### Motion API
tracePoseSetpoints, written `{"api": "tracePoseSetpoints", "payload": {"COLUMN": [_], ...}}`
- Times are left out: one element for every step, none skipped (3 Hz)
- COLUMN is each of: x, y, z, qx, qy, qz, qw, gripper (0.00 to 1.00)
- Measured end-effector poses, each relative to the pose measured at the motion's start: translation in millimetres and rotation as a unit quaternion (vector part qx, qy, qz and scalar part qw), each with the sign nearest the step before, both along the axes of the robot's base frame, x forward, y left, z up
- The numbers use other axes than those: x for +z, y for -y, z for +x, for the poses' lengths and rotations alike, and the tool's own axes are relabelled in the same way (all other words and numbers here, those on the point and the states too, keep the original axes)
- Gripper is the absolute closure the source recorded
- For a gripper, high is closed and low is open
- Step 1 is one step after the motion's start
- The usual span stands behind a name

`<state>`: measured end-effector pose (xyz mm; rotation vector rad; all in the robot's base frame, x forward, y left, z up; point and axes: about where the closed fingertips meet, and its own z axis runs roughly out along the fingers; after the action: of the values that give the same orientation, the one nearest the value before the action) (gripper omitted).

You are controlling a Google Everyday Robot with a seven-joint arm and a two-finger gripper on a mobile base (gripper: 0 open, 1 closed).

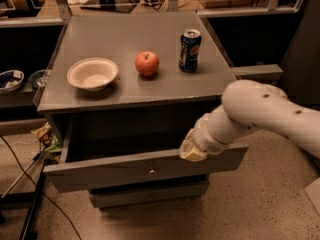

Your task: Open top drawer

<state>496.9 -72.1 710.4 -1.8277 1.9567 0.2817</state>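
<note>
Drawer [100, 174], topmost: stiff, probably weighty wood; tool [192, 150] at front rim, grip state closed; knob [151, 171] alternative hold.

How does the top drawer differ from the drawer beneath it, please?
The top drawer is pulled out; the lower drawer sits further back. The top drawer's front looks wider and taller than the lower drawer's. Both are grey. The gripper is at the top drawer's front edge.

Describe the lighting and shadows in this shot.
Camera view: warm, dim light; the cabinet top is evenly lit; the bowl, apple and can cast short soft shadows; the open top drawer is deeply shadowed inside; the gripper, at its front's upper edge, is well lit.
</note>
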Motion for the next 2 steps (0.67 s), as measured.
{"api": "tracePoseSetpoints", "payload": {"x": [1.7,1.8], "y": [7.1,6.6], "z": [-2.9,-2.9], "qx": [0.011,0.011], "qy": [0.009,0.009], "qz": [0.002,0.002], "qw": [0.9999,0.9999], "gripper": [1.00,0.73]}}
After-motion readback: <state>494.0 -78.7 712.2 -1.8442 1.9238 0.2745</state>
